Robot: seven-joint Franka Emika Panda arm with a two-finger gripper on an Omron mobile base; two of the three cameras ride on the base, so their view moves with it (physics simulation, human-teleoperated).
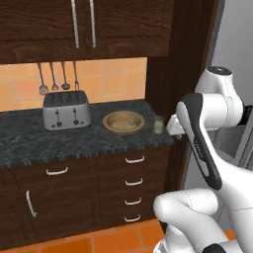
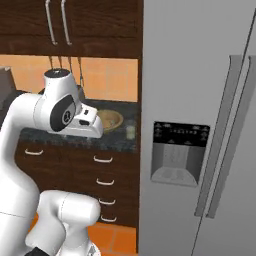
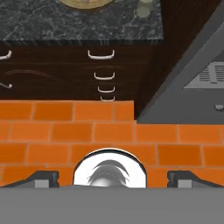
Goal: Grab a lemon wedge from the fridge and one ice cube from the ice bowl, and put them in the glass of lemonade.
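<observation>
The grey fridge point(image 2: 200, 100) stands with both doors closed, so the lemon wedge is hidden. Left of it on the dark counter sit the wooden ice bowl point(image 1: 123, 121) and, to the bowl's right, the small glass of lemonade point(image 1: 158, 126). I cannot make out an ice cube in the bowl. In the hand view my gripper point(image 3: 113, 179) points down at the orange floor, open, its fingertips point(image 3: 43, 178) far apart with nothing between them. The ice bowl point(image 3: 83, 3) and the glass point(image 3: 142, 8) lie at the top edge of that view. The fridge's corner point(image 3: 192, 74) is on the right.
A silver toaster point(image 1: 66, 111) stands on the counter point(image 1: 29, 141) left of the bowl. Utensils point(image 1: 54, 76) hang on the tiled wall above it. Dark drawers point(image 1: 133, 183) run below the counter, and dark wall cabinets point(image 1: 84, 24) hang above. The fridge has a black water dispenser point(image 2: 177, 155).
</observation>
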